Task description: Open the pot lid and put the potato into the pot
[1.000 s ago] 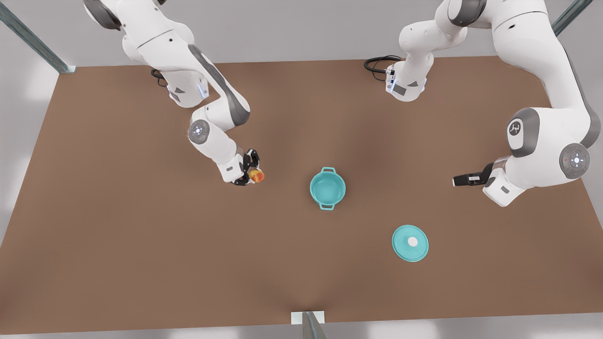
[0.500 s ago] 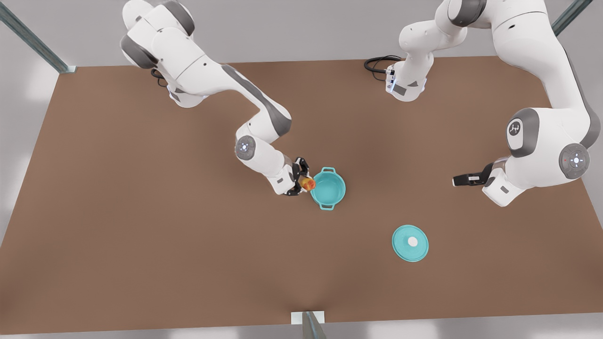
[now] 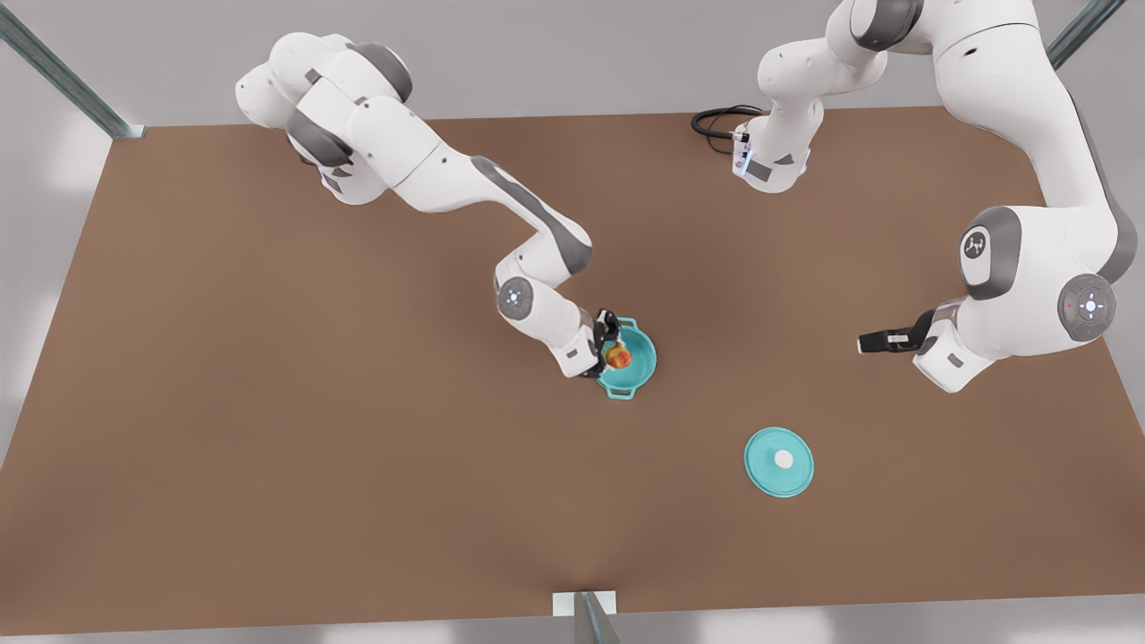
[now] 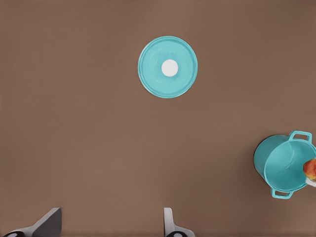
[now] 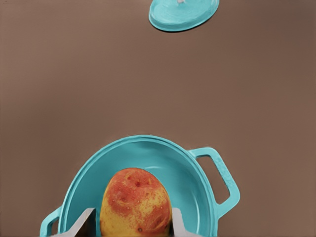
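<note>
Right wrist view: potato (image 5: 134, 203) upright over pot (image 5: 197, 173).

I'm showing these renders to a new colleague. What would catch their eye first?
Probably the right gripper holding the yellow-and-red potato over the open teal pot mid-table. Next, the pot lid lying flat on the brown table, nearer the front view's right, where the left gripper waits, open.

Illumination is bright, even and diffuse, with no glare. The brown table (image 3: 268, 402) carries only faint, soft-edged darker bands near its centre, and pale light patches lie on the grey floor (image 3: 54, 161) beyond its edges. All views are in focus without edge distortion.
</note>
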`<state>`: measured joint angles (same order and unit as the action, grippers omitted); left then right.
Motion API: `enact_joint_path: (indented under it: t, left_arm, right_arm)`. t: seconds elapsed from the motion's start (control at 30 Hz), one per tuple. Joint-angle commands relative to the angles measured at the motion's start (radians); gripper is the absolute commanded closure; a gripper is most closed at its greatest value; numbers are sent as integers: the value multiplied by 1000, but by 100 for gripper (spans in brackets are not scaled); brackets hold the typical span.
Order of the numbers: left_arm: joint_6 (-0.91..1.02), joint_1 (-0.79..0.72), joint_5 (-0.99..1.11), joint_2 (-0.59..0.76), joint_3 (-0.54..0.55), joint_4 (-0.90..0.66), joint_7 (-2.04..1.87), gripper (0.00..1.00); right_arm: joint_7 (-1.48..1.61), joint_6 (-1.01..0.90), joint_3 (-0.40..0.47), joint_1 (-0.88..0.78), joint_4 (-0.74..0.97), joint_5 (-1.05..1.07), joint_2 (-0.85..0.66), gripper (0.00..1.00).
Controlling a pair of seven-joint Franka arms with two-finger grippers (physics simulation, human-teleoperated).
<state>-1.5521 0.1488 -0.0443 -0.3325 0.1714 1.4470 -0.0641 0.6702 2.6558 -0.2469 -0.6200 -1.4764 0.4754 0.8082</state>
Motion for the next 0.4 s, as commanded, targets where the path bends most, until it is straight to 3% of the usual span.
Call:
enact_joint_path:
  t: [0.0, 0.1, 0.13, 0.2, 0.23, 0.27, 0.33, 0.37]
  left_arm:
    - [0, 0, 1, 1, 0, 0, 3, 0]
    - [0, 0, 1, 1, 0, 0, 3, 0]
    - [0, 0, 23, 1, 0, 0, 4, 0]
    - [-5, -1, 21, 1, 3, -16, 7, 0]
    - [-20, -6, 21, 1, 3, -16, 6, 0]
    - [-19, -6, 18, 1, 3, -16, 4, 0]
    - [-19, -5, 18, 1, 3, -16, 14, 0]
    - [-19, -5, 20, 1, 3, -16, 15, 0]
  right_arm:
    - [-84, 19, 0, -6, 21, 43, -1, 0]
    - [-87, -7, 5, -4, 19, 45, -29, 0]
    - [-90, -207, 134, -23, 11, 45, -102, 0]
    - [-92, -874, 619, -130, -1, -34, -297, 0]
    - [-60, -1050, 771, -127, -18, -124, -371, 0]
    - [9, -1096, 902, -127, -68, -170, -417, 0]
    - [20, -1130, 1038, -119, -74, -242, -415, 0]
    - [9, -1140, 1048, -118, -76, -244, -412, 0]
